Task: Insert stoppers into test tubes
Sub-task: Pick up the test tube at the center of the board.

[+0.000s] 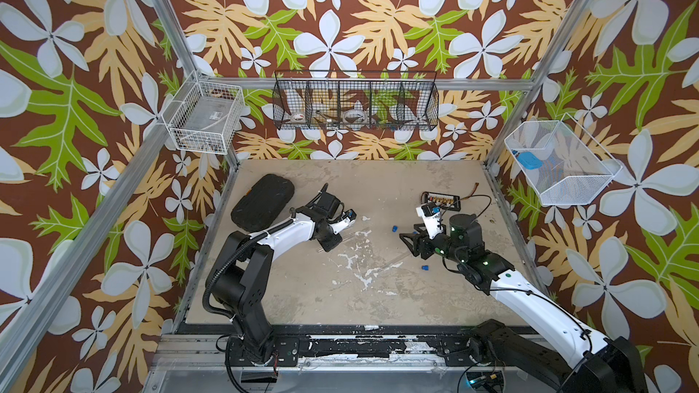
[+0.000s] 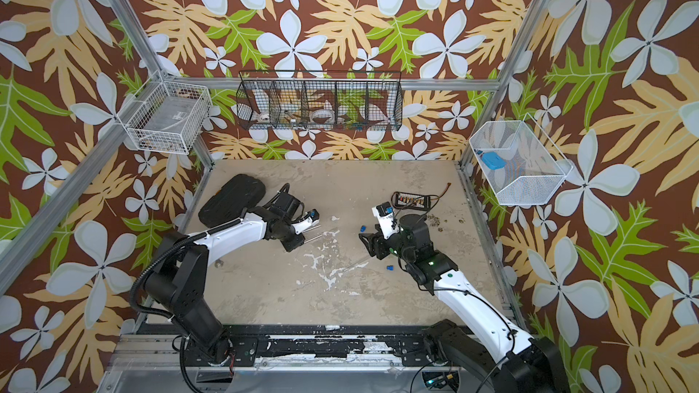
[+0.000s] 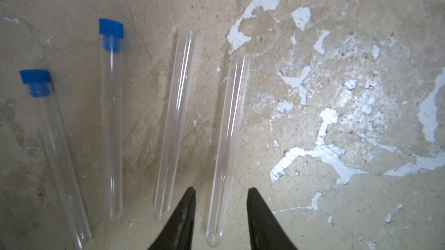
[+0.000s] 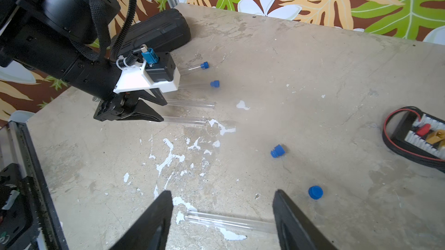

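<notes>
Looking out from the right gripper: jaws wide apart, holding nothing. One clear unplugged tube lies flat on the table, crosswise between the fingers. One end reaches a finger, contact unclear. Just past that finger is a loose blue stopper standing on end. A second stopper lies on its side a bit further out.

Well ahead is the left gripper: jaws partly open, straddling the rounded closed end of an open tube. There are gaps on both sides, so no pinch.

Just beside it lies a spare open tube, roughly parallel. Beyond that are a plugged tube and another plugged tube, with blue caps seated in the mouths at the ends far from the gripper. All four lie flat, none touching.
</notes>
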`<state>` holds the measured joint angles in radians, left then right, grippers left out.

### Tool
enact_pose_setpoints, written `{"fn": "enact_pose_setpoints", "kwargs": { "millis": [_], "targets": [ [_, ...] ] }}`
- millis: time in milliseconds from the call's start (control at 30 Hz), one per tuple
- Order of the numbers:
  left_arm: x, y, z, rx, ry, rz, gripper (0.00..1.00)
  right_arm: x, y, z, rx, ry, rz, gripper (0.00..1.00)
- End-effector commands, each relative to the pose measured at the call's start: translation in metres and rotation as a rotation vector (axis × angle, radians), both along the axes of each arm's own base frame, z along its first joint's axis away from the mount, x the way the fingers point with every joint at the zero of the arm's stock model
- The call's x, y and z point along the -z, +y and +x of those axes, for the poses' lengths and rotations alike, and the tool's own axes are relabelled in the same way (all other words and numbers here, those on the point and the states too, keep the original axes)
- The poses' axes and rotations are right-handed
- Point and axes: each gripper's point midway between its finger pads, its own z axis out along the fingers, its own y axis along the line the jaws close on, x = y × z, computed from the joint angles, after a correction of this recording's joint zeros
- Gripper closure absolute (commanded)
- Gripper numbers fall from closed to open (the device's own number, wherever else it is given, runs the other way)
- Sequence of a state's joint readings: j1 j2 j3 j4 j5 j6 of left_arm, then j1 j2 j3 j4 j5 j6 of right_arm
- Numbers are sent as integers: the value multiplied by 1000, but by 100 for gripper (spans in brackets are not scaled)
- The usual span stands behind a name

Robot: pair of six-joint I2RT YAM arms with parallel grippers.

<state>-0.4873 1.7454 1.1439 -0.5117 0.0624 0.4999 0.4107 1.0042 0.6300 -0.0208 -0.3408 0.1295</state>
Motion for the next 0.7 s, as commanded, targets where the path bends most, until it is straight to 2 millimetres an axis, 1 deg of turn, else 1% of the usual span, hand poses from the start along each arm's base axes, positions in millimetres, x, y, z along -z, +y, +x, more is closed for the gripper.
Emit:
{"fn": "enact_pose_setpoints", "kwargs": {
  "millis": [0, 333, 500, 667],
  "targets": [
    [5, -4, -2, 12, 36, 6, 61, -2, -2, 2, 6, -15, -9, 32],
    [29, -11, -3, 27, 103, 35, 69, -1, -3, 3, 11, -19, -16, 32],
    [39, -6, -5, 30, 123, 83, 73, -1, -3, 3, 14, -22, -19, 32],
    [44, -3, -6, 27, 134, 105, 75, 0, -4, 2, 15, -22, -19, 32]
  ]
}}
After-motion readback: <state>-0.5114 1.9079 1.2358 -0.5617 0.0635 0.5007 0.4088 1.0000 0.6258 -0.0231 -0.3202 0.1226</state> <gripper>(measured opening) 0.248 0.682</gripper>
